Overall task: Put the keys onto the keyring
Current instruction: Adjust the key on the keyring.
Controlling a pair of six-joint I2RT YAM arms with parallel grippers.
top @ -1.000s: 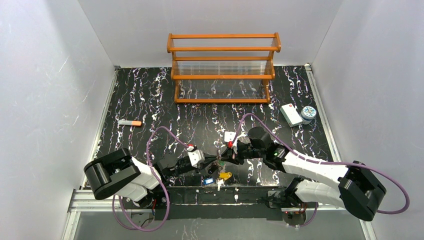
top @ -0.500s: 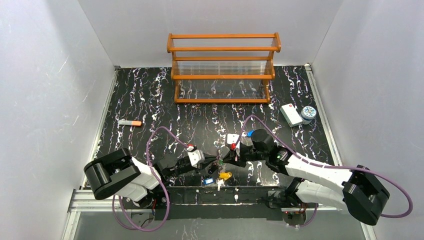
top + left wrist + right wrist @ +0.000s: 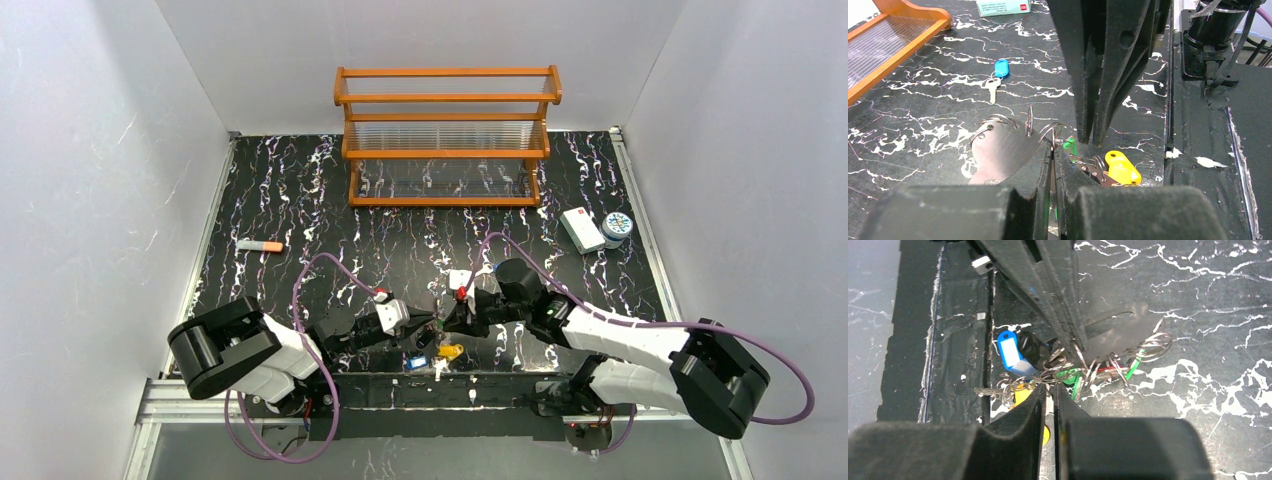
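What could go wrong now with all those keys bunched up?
1. The keys look tangled in one wiry bunch, so a pull might drag them all, not one.
2. The left gripper and right gripper sit tip to tip; they could bump.
3. A blue-tagged key lies apart on the table and might get missed.

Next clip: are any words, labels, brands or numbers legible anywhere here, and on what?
No text here can be read.
white box: green print and a red mark, too blurred to read.
blue key tag: white label insert, no writing visible.
round tin: patterned lid, too small to tell if it carries text.
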